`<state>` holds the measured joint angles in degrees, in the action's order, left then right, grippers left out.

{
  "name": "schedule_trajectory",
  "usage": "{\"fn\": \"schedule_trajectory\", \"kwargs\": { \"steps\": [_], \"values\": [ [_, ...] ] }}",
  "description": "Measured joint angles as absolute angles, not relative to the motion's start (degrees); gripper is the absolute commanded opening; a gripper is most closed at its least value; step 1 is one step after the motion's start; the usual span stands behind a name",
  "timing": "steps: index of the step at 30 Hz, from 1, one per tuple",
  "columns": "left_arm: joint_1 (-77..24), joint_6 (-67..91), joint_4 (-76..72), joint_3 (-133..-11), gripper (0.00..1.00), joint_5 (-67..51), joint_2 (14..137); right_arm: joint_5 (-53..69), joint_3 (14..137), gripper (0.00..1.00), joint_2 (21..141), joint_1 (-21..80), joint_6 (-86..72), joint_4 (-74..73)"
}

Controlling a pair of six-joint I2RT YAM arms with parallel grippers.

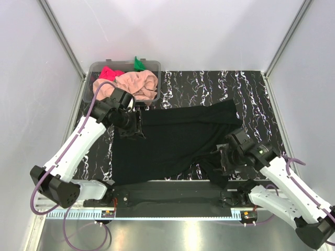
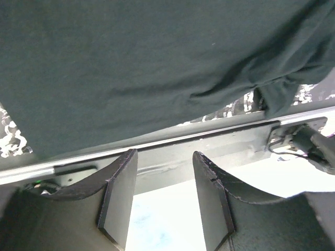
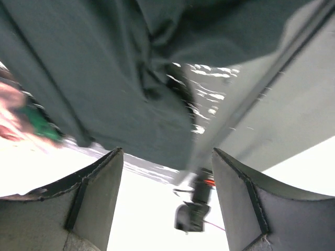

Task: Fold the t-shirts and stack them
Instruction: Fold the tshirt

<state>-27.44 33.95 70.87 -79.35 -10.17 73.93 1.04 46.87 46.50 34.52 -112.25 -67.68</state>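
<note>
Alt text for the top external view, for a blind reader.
A large black t-shirt lies spread, partly rumpled, on a marbled black table, with the left arm reaching its far-left corner and the right arm at its near-right edge. A clear tub at the far left holds peach-pink cloth, pink-red cloth and green cloth.

I note the black t-shirt (image 1: 178, 138) spread wide and mostly flat, rumpled at its near-right corner. The peach-pink t-shirt (image 1: 137, 83), pink-red t-shirt (image 1: 109, 72) and green t-shirt (image 1: 138, 64) lie bunched in the tub (image 1: 121, 63), far left.
</note>
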Motion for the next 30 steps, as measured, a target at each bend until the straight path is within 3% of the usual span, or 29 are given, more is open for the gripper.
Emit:
{"fn": "schedule_trajectory", "kwargs": {
  "steps": [5,11,18,26,30],
  "values": [
    [-27.44,34.46,69.10,-78.63,0.51,-11.20,73.82,4.08,47.88,0.73,51.48,34.52,-103.22,-72.90],
    [-27.53,34.46,68.93,-78.54,0.51,-10.48,73.28,0.86,49.23,0.79,53.65,34.57,-92.33,-74.87],
    [-27.55,34.83,70.39,-77.60,0.52,-6.68,72.42,-1.04,51.20,0.73,55.94,34.61,-79.02,-76.90],
    [-27.55,34.57,68.75,-75.02,0.52,-6.24,68.23,-4.38,69.54,0.81,76.01,34.68,-53.21,-76.27],
    [-27.62,34.76,65.76,-69.32,0.53,-7.53,64.51,-3.01,68.01,0.81,81.06,34.79,-43.57,-74.83]
  ]
}}
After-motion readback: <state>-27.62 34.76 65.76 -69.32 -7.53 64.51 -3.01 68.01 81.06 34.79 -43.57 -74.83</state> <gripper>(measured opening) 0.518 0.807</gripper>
